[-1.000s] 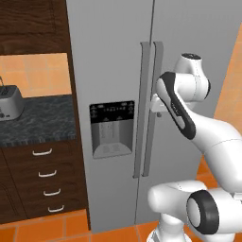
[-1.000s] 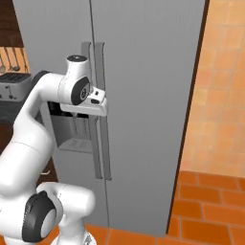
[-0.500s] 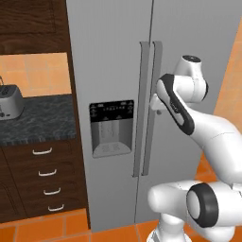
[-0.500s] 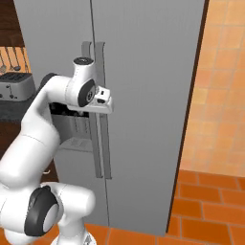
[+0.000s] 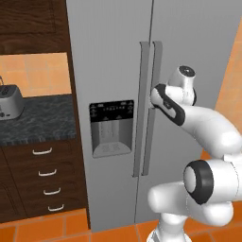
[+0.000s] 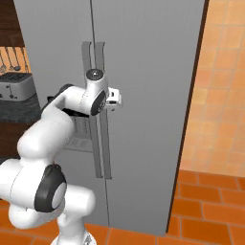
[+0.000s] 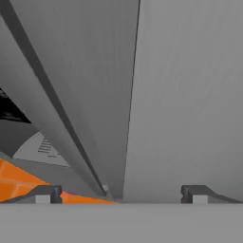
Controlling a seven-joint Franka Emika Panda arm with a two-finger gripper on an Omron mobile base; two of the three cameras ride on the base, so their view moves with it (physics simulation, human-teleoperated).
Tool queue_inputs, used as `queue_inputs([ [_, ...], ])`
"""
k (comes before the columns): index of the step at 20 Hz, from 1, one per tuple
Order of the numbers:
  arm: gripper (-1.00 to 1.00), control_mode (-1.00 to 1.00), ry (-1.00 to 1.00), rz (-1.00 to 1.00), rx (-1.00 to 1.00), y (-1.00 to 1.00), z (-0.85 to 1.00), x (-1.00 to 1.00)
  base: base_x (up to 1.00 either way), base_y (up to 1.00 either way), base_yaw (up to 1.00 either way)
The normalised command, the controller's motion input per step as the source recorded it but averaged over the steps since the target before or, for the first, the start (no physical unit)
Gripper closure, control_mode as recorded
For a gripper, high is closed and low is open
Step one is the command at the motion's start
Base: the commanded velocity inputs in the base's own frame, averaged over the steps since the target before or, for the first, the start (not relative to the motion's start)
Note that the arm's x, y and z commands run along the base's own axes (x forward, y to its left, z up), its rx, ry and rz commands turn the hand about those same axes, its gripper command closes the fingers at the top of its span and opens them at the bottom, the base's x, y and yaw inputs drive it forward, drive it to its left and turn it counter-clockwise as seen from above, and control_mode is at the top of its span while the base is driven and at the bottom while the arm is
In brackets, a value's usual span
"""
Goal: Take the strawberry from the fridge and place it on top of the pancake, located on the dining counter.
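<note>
Fridge doors closed, handles' long axis running 12-to-6; gripper fingers spread wide, grasping nothing, right at handles.

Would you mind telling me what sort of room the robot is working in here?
A home kitchen, most likely: a tall grey two-door fridge with a dispenser panel, a toaster on a black speckled counter, and dark wood drawers below.

Matt brushed-metal fridge; dark wood cabs.
</note>
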Motion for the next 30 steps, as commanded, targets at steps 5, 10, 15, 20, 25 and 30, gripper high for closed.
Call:
queue_inputs([
  [5,-1.0,-1.0,-0.05,-0.04,-0.01,0.08,-0.15,0.68,0.0,0.0,0.0],
  [10,-1.0,-1.0,0.0,0.0,0.0,0.01,0.0,0.58,0.0,0.0,0.0],
  [15,-1.0,-1.0,-0.12,0.0,0.0,0.0,-0.2,0.62,0.0,0.0,0.0],
  [20,-1.0,-1.0,-0.37,0.0,0.0,0.0,-0.41,0.41,0.0,0.0,0.0],
  [25,-1.0,-1.0,-0.54,0.0,0.03,0.01,-0.11,-0.12,0.0,0.0,0.0],
  [30,-1.0,-1.0,-0.47,0.0,0.0,0.09,-0.26,-0.01,0.0,0.0,0.0],
])
